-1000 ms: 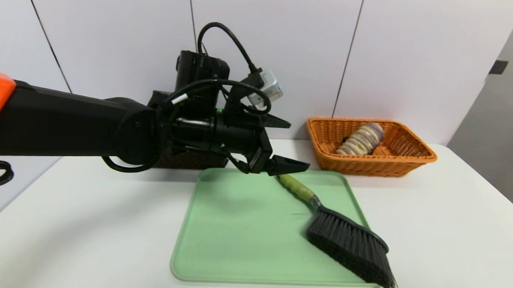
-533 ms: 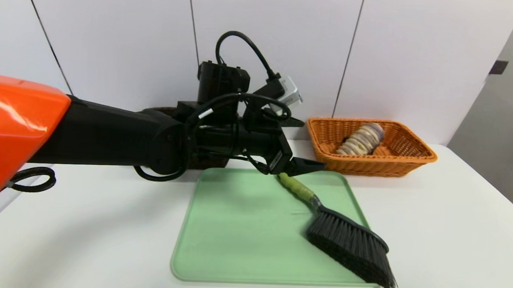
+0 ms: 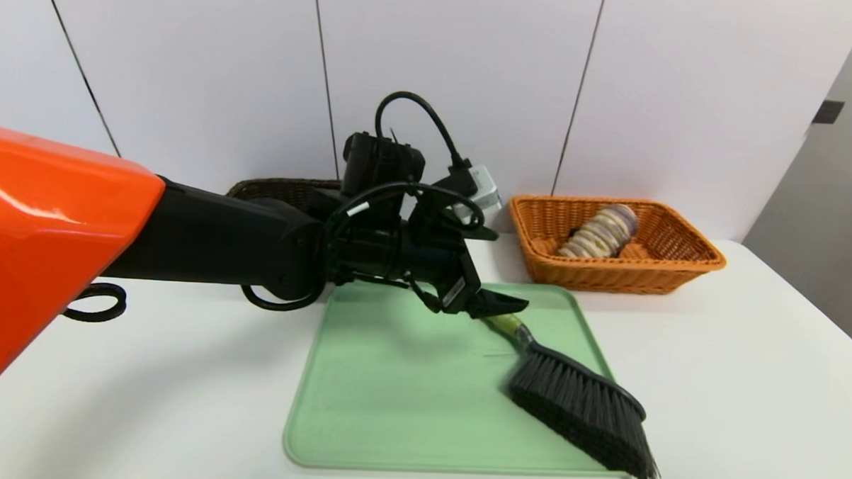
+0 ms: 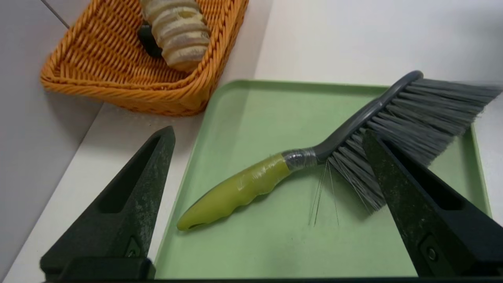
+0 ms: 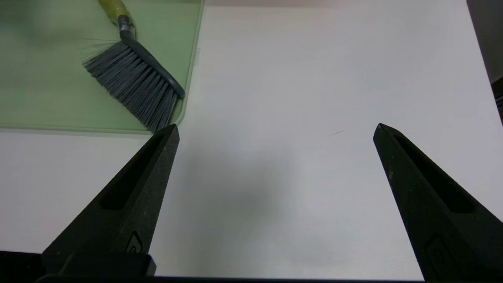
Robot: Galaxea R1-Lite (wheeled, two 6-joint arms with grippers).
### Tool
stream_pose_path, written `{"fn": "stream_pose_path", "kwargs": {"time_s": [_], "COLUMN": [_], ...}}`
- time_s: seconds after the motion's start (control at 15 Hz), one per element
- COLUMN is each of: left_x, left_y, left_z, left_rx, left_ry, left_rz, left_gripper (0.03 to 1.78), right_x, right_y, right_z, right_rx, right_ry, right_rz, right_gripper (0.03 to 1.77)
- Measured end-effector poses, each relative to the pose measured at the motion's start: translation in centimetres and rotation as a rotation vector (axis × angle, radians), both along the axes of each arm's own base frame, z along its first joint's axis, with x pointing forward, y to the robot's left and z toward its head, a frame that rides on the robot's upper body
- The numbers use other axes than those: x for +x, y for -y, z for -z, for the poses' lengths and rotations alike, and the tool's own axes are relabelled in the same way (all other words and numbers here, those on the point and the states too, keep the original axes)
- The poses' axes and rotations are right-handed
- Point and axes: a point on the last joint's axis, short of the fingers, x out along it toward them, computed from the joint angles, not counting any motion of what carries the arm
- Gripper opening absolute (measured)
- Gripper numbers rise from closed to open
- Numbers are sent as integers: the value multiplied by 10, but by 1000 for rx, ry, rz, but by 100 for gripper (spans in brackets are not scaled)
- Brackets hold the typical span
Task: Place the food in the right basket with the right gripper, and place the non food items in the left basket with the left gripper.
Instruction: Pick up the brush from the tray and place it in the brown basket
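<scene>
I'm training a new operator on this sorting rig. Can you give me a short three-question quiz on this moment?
1. True or false: the left gripper has closed on the olive-green-handled, black-bristled hand brush.
2. What lies in the orange woven wicker basket? A) striped beige roll B) brush C) nothing
3. The brush lies on the pale green plastic ___.

Key: 1 false; its jaws stand open, apart from the handle. 2 A. 3 tray.

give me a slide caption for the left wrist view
Open left end effector above the brush on the green tray, orange basket with bread roll beyond.
</scene>
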Motion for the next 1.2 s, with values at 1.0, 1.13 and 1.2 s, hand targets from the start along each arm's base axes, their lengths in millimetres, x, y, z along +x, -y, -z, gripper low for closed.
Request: {"fn": "stream_pose_path", "kwargs": {"time_s": [1.0,1.13,1.2], "left_x": [-7,-4,-3], "left_y": [9,16,18], "left_z": [-24,-23,-20], "left_rx": [297,287,301], "left_ry": [-22,31,57], "left_rz": [63,63,62], "left_gripper": [169,169,169], "right_x": [12,14,15], "right_y": [-3,-3,-3], "right_z": [5,7,8], "right_rx": [23,22,21], "right_ry": [53,43,35], "right_rz": [-28,-29,-30], "right_gripper": [171,171,171]}}
